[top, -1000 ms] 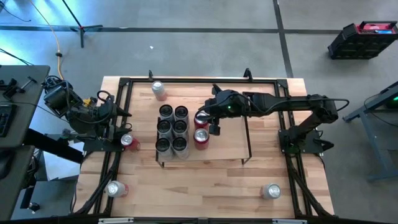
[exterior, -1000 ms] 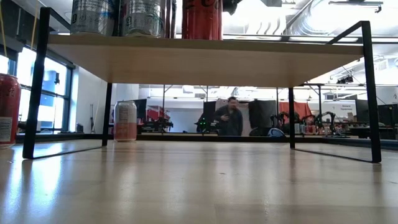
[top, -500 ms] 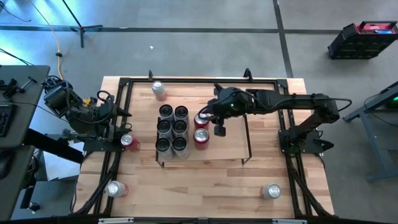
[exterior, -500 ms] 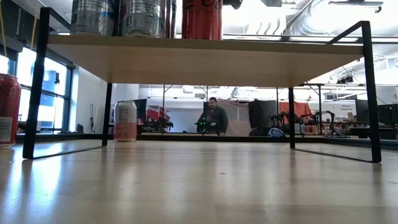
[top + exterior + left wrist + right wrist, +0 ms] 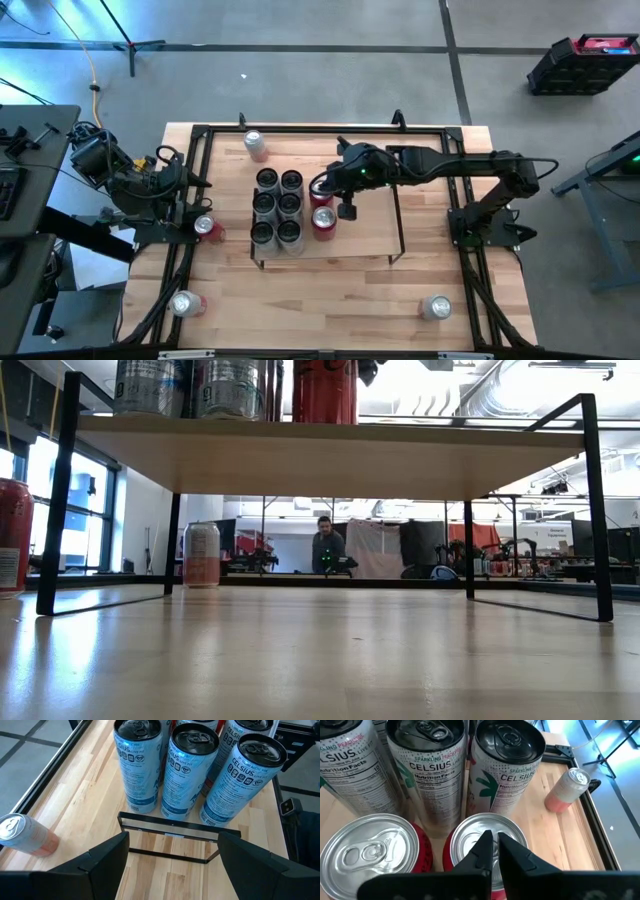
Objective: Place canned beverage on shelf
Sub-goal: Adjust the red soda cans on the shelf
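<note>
The shelf [image 5: 365,235], a light-wood board on black wire frames, stands mid-table. On it are several grey cans [image 5: 277,207] and, to their right, two red cans. My right gripper [image 5: 493,840] is shut just above the lid of the far red can [image 5: 470,832]. The near red can [image 5: 370,850] stands beside it. In the high view this gripper [image 5: 320,186] partly covers the far can. My left gripper [image 5: 170,850] waits open off the shelf's left end, holding nothing. My right gripper's shut fingertips [image 5: 485,842] slant down from the table's right over the middle of the far red can's lid [image 5: 467,827]. I cannot tell whether they touch the lid. The can stands upright on the shelf.
More cans are on the tabletop: one at the far left [image 5: 256,143], one by the left rail [image 5: 207,228], one near left [image 5: 185,303], one near right [image 5: 436,307]. The shelf's right half is bare. A person [image 5: 326,545] stands in the room behind.
My right gripper has tipped a little and its fingertips have shifted slightly toward the table's left edge, over the far red can. The cans on the shelf have stayed put. The person in the room behind has walked leftward.
</note>
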